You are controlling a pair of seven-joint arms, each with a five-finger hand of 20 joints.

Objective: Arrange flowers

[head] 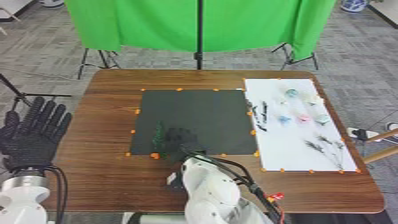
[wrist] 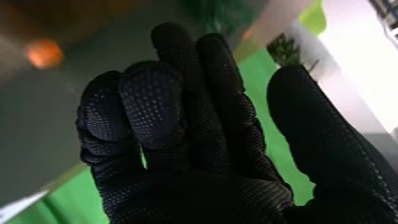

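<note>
Head view: one green sprig (head: 159, 136) on one mat (head: 200, 107), near the right hand (head: 184, 139).

White robot arms (head: 213, 192) extend over a brown wooden table (head: 105, 115) in what appears to be a robotics lab, where orange dots (head: 179, 89) edge a dark mat (head: 191, 110) and a white sheet (head: 275, 160), and a green cloth (head: 142, 25) hangs above tripod stands (head: 104, 60) on gray carpet (head: 53, 57).

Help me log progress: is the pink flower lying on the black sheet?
No, the pink flower lies on the white sheet, to the right of the black sheet.
</note>
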